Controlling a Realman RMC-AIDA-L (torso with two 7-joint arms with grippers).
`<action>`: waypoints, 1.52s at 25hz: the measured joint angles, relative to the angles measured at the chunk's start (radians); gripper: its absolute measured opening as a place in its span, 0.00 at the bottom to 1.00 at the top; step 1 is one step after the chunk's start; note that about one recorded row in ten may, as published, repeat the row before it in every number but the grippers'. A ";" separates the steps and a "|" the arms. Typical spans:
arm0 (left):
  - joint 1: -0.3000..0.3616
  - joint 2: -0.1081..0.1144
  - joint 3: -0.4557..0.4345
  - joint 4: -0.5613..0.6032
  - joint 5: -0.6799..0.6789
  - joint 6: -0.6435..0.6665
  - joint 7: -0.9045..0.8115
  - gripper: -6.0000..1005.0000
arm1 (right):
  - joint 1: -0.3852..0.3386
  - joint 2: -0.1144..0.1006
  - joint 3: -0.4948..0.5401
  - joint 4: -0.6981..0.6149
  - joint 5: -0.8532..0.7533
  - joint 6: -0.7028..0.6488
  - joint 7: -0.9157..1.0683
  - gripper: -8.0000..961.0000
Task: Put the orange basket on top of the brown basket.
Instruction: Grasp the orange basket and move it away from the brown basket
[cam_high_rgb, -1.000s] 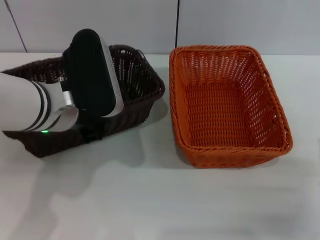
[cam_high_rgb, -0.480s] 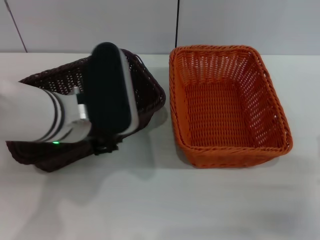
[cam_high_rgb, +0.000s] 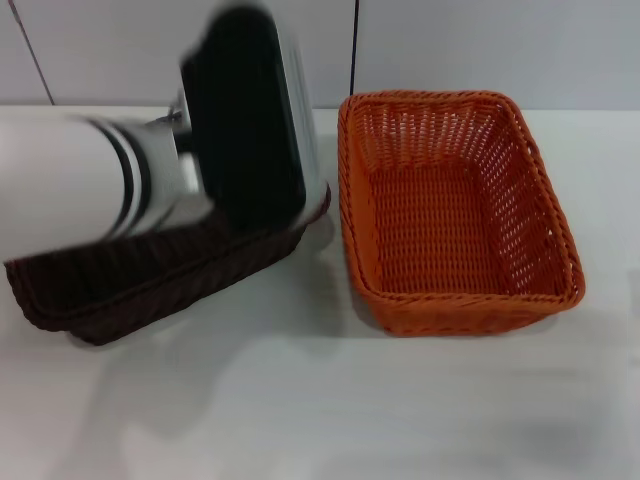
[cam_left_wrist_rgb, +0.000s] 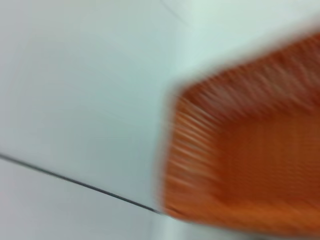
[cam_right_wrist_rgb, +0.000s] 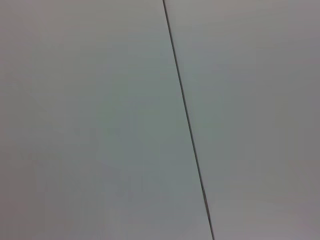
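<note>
Beside orange basket (cam_high_rgb: 455, 205): brown basket (cam_high_rgb: 150, 275).

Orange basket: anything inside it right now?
Nothing inside the orange basket: the head view shows its woven floor and walls bare. The brown basket sits beside it on the table, largely covered by the left arm, so its interior is hidden.

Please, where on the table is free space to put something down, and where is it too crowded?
The widest bare patch of the table is the near strip in front of the brown basket and the orange basket. A smaller strip lies right of the orange basket. The gap between the baskets is narrow, and the left arm hangs over the brown basket, crowding that side.
</note>
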 joint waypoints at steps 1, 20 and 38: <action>0.010 0.000 -0.003 -0.007 0.000 0.037 -0.011 0.59 | 0.000 0.000 0.000 -0.001 0.000 0.000 0.000 0.72; 0.277 0.005 -0.073 0.900 -0.278 2.173 -0.610 0.65 | 0.055 -0.026 0.018 -0.041 -0.103 0.013 0.084 0.72; 0.279 0.005 -0.205 1.303 -0.282 2.277 -0.854 0.64 | 0.008 -0.216 0.448 -0.873 -0.482 -1.276 0.069 0.72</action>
